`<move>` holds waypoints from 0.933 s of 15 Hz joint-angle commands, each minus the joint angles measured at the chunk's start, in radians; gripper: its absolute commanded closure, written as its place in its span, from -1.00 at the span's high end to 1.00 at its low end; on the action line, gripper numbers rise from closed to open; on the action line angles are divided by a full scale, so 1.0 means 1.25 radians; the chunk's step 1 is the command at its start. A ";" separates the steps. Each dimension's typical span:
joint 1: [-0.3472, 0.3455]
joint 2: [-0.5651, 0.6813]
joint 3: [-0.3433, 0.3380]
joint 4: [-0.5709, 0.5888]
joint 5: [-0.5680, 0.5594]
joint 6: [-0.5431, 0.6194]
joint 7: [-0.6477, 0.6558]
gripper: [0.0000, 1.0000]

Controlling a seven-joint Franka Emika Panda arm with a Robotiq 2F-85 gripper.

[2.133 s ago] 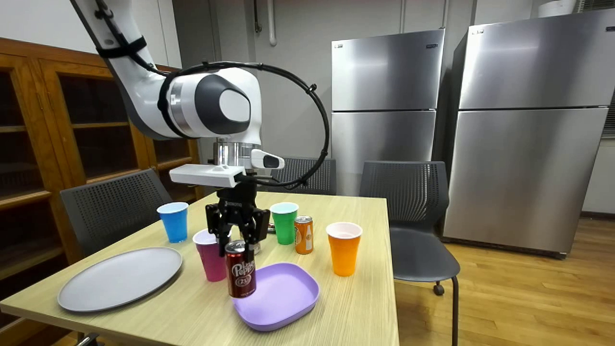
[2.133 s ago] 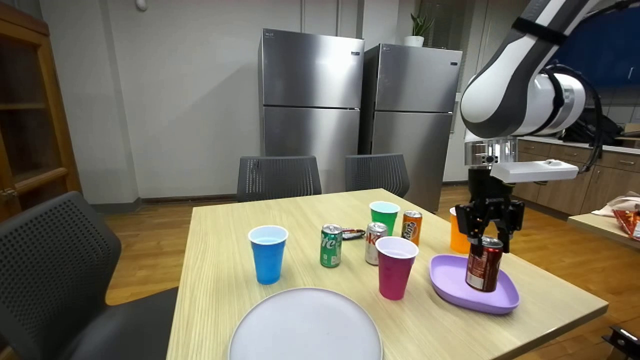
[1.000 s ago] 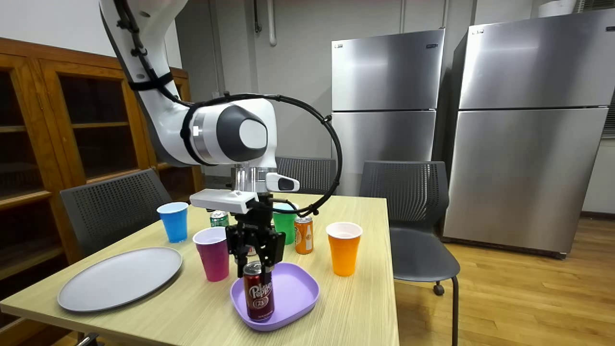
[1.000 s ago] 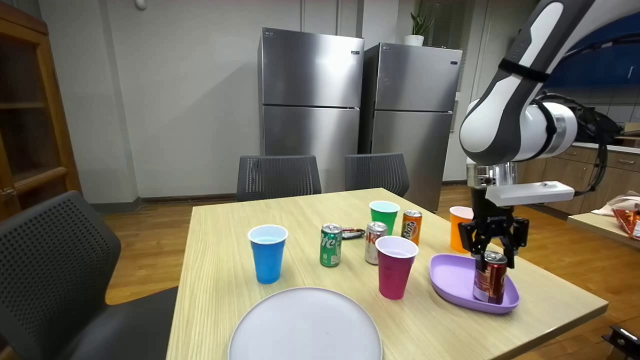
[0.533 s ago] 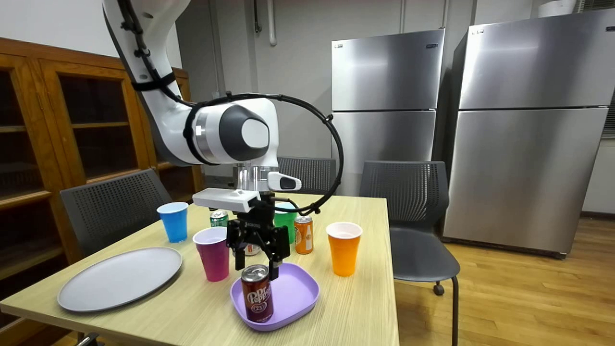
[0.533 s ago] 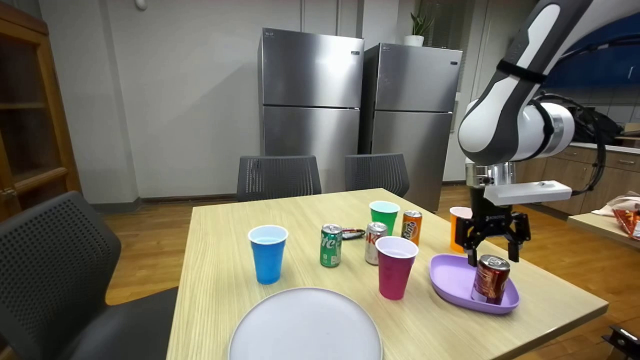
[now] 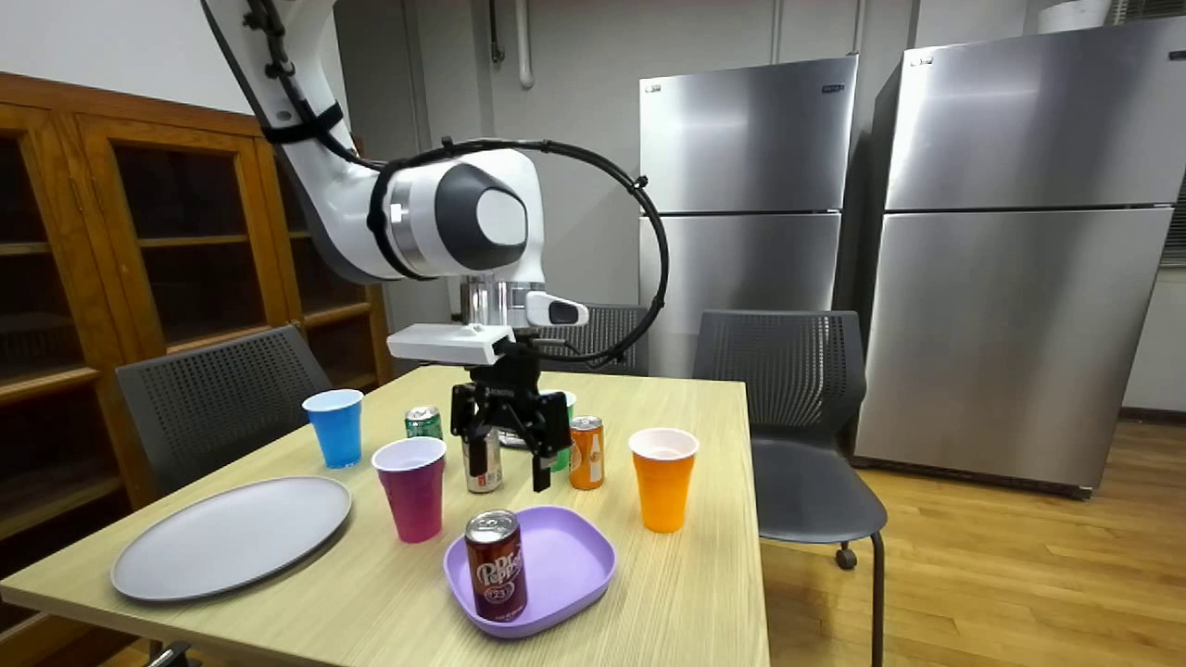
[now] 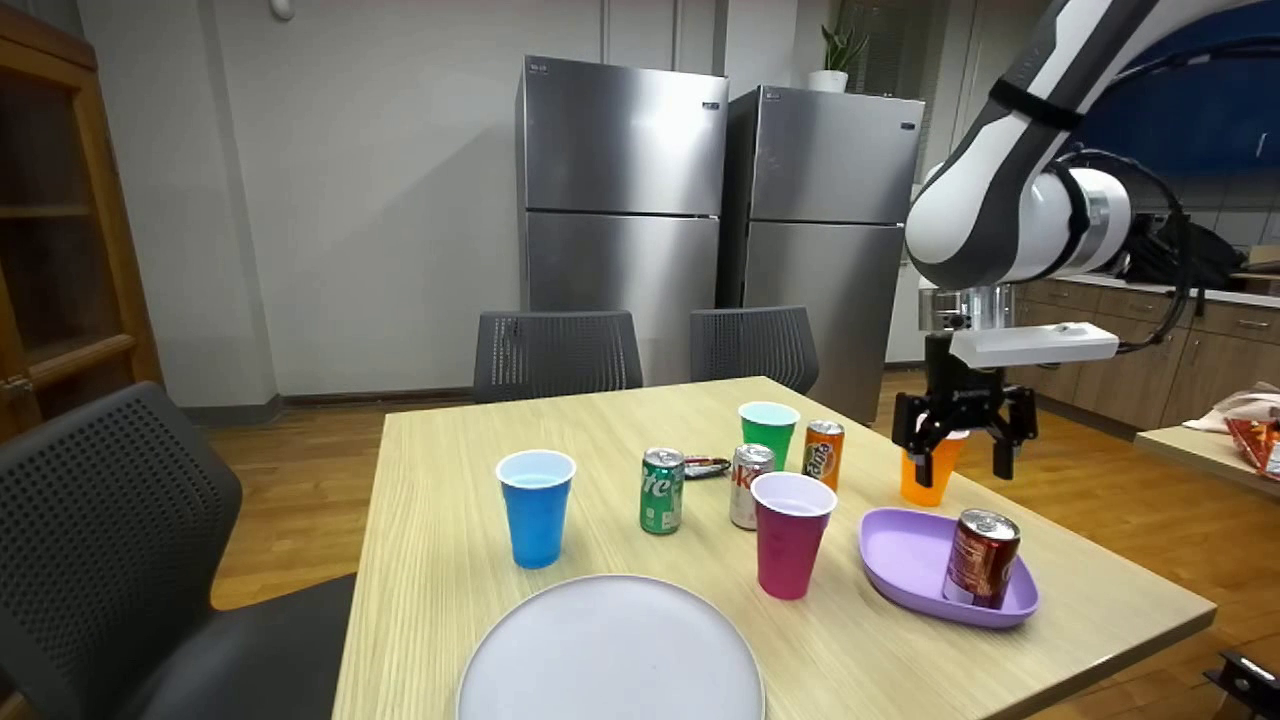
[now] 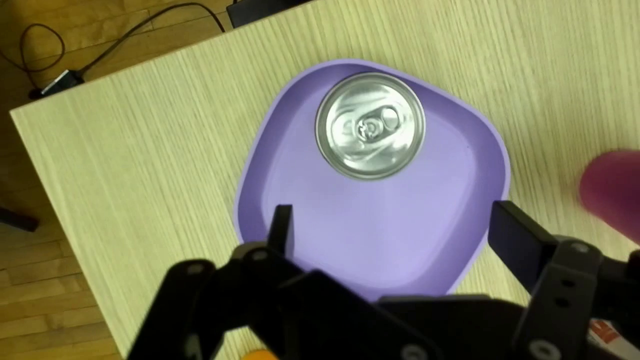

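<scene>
The Dr Pepper can [image 7: 497,567], earlier held in the air by the end effector [image 7: 510,468], now stands upright in the near left part of the purple plate [image 7: 567,565] in an exterior view. The end effector no longer grips it: its jaws stand wide apart, lifted clear and farther right in that view. There the green can [image 7: 424,423] comes into sight, more of the silver can [image 7: 488,477] shows, and the green cup [image 7: 561,458] becomes mostly hidden.

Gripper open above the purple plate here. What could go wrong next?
The Dr Pepper can stands off-centre, close to one side of the purple plate; jolting the plate might tip the can. The open gripper hangs over the plate with the magenta cup to one side, so a low sideways swing might knock that cup over.
</scene>
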 commanded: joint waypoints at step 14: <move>0.059 -0.033 0.133 0.102 0.028 -0.037 -0.074 1.00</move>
